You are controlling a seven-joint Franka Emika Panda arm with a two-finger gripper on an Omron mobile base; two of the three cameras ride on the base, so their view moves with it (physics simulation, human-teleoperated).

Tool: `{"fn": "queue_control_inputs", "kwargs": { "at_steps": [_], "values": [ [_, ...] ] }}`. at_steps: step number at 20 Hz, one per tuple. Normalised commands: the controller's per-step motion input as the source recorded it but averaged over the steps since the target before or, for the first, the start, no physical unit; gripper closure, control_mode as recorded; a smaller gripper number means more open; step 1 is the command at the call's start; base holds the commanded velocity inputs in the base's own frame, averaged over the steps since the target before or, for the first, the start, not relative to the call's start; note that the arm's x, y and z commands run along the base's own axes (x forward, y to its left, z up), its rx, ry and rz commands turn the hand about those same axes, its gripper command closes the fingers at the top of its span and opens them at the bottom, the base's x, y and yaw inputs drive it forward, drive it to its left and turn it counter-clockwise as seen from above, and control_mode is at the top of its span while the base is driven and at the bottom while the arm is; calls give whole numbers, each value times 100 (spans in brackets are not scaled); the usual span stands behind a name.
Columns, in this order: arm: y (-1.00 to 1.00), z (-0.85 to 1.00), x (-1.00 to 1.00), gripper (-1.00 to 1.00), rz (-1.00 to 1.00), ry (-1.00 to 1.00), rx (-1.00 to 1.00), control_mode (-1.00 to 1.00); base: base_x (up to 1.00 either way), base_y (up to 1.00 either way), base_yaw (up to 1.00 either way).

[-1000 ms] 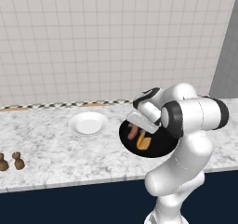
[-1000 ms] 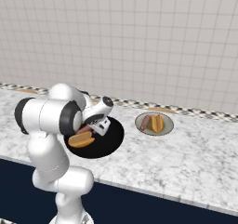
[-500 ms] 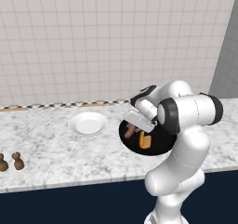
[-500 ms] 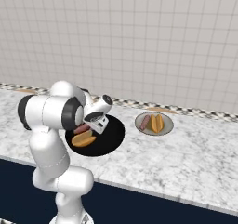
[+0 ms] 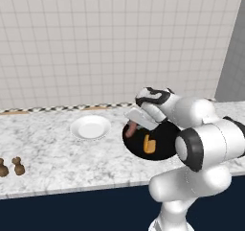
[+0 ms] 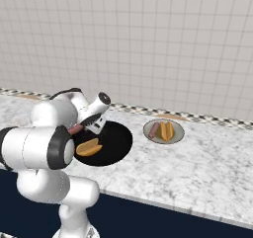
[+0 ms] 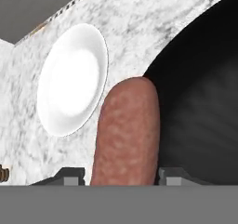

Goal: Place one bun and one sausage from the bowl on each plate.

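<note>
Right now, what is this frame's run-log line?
claw: shut on sausage | over bowl rim | white plate: bare | tan plate: bun, sausage | bowl: one bun

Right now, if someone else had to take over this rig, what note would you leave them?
Pincer: shut on the sausage, held above the rim of the black bowl, on the side toward the white plate.
Bowl: one bun lies in it.
Tan plate, on the counter to the bowl's other side: already holds a bun and a sausage, so that plate is done.
White plate: nothing on it yet.
Left: carry the held sausage over to the white plate and set it down, then fetch the bun from the bowl and add it there.
</note>
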Motion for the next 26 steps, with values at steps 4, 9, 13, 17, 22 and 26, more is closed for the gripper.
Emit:
{"fn": "queue_control_inputs", "kwargs": {
  "at_steps": [4, 9, 13, 17, 22, 26],
  "values": [
    [100, 100, 6, 100, 0, 0, -13, -100, 0, 0, 0],
    [100, 60, 63, 100, 0, 15, -21, -100, 0, 0, 0],
    [98, -23, 75, 100, 0, 25, -21, -100, 0, 0, 0],
    [69, -44, 43, 100, -2, 9, -18, -100, 0, 0, 0],
    [8, -51, 46, 100, -13, 6, -14, -100, 0, 0, 0],
    [0, -48, 34, 100, -11, 5, -4, -100, 0, 0, 0]
  ]
}}
